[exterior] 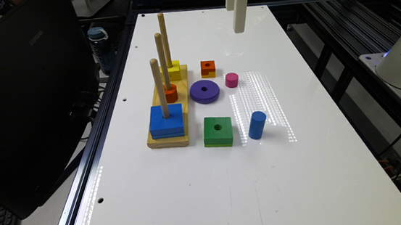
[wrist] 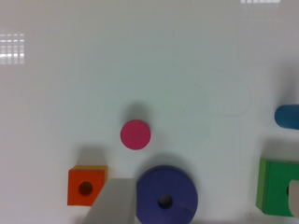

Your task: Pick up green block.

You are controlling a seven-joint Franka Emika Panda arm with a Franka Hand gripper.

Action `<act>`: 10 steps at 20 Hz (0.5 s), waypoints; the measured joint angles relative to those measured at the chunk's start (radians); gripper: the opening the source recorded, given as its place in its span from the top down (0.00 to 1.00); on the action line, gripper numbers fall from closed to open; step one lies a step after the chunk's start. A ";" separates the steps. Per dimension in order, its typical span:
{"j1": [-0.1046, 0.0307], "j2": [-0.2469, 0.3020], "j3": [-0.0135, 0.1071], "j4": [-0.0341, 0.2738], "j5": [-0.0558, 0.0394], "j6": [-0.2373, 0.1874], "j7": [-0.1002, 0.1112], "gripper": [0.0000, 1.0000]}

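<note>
The green block is a flat square with a round centre hole, lying on the white table beside the wooden peg board. In the wrist view the green block sits at the frame's edge, partly cut off. My gripper hangs high above the far part of the table, well away from the block. In the wrist view the gripper is open and holds nothing, with one finger beside the orange cube and the other over the green block.
A wooden peg board carries blue, orange and yellow pieces. Near it lie a purple ring, an orange cube, a pink cylinder and an upright blue cylinder. A laptop stands off the table's edge on the exterior view's left.
</note>
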 joint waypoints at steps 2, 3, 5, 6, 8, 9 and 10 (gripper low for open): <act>0.000 0.000 0.000 0.000 0.0000 0.000 0.000 0.00; 0.000 0.000 0.000 0.000 0.0000 0.000 0.000 0.00; 0.000 0.000 0.000 0.000 0.0000 0.000 0.000 0.00; 0.001 0.000 0.003 0.000 0.0005 0.000 0.001 0.00; 0.000 0.000 0.011 0.000 0.0009 0.000 0.004 0.00; 0.000 0.000 0.013 0.000 0.0009 0.000 0.005 0.00; 0.000 0.000 0.014 0.000 0.0009 0.000 0.005 0.00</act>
